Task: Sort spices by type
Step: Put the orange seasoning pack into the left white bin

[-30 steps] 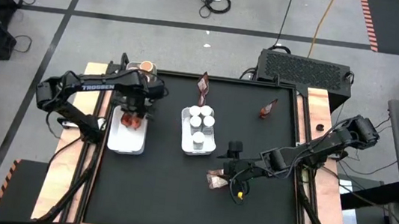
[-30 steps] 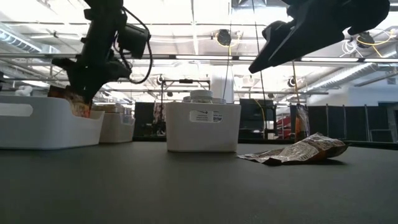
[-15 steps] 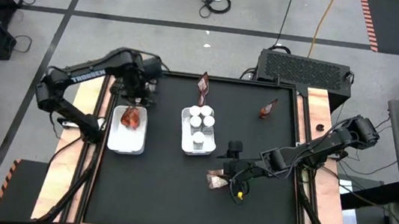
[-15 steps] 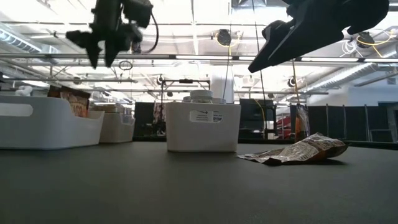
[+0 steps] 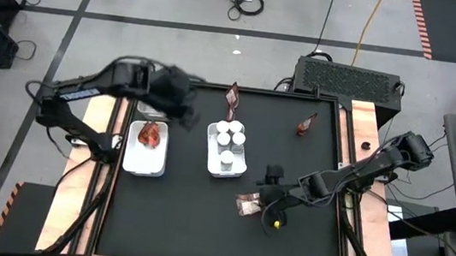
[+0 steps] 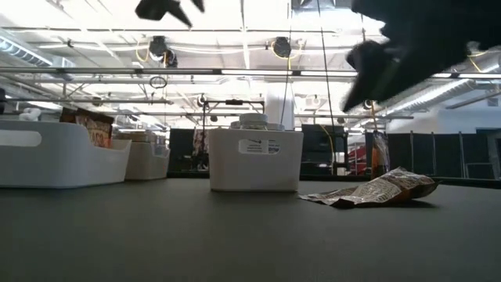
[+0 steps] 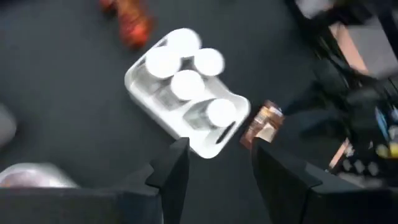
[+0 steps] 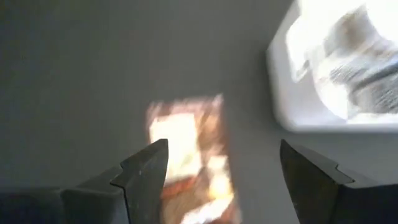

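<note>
The left hand (image 5: 186, 106) hung in the air over the counter (image 5: 175, 217), between the left tray (image 5: 144, 163) and the middle tray (image 5: 226, 164); its wrist view showed both fingers (image 7: 174, 171) spread apart with nothing between them, so it was released and empty. Below it, a reddish packet (image 5: 151, 134) lay in the left tray, and white-capped jars (image 5: 229, 137) filled the middle tray, five caps showing. The right hand (image 5: 269, 203) hovered low at the counter's right front, its fingers (image 8: 144, 168) wide apart and bare, directly over a crinkly packet (image 5: 247, 204) that lay flat on the counter, just in front of the middle tray. In the low view that packet (image 6: 376, 190) rested to the right of the middle tray (image 6: 255, 160). Farther back, two more packets lay on the counter: one (image 5: 232, 100) behind the middle tray near the rear edge, the other (image 5: 307, 123) toward the rear right. A third tray (image 6: 147, 160) showed behind the left one in the low view; its contents could not be made out.
</note>
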`<state>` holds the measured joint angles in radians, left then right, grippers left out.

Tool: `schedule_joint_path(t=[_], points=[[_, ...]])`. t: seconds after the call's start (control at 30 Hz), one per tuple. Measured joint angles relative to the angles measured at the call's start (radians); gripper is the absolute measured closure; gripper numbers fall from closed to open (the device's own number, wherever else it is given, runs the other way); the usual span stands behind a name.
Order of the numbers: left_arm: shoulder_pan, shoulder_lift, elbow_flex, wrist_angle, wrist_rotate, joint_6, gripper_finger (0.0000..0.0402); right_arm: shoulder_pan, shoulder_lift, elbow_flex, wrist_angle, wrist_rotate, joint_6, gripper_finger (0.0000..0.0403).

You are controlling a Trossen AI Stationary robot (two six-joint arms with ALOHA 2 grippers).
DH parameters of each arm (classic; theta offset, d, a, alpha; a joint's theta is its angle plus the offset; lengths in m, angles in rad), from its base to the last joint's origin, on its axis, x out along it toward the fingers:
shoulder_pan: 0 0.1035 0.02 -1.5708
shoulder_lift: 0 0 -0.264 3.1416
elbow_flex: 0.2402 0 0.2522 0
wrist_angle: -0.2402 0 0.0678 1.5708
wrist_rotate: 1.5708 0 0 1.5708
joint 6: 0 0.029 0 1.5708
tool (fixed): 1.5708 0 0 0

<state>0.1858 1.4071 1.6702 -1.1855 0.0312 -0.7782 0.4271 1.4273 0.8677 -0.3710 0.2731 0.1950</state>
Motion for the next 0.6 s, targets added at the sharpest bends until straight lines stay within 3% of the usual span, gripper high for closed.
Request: schedule_joint_path(t=[0.17,0.3,0.6], points=[[-0.200,0.014,-0.068,0.025,-0.170,0.141,0.0226,0.050,0.000,0.000,-0.137,-0.163,0.050,0.0138],[-0.363,0.009,-0.189,0.174,-0.345,0.265,0.0226,0.108,0.023,0.000,-0.211,-0.175,0.043,0.0138],[-0.603,0.005,-0.500,0.699,-0.424,0.457,0.0226,0.152,0.167,0.000,-0.094,-0.165,-0.084,0.0138]])
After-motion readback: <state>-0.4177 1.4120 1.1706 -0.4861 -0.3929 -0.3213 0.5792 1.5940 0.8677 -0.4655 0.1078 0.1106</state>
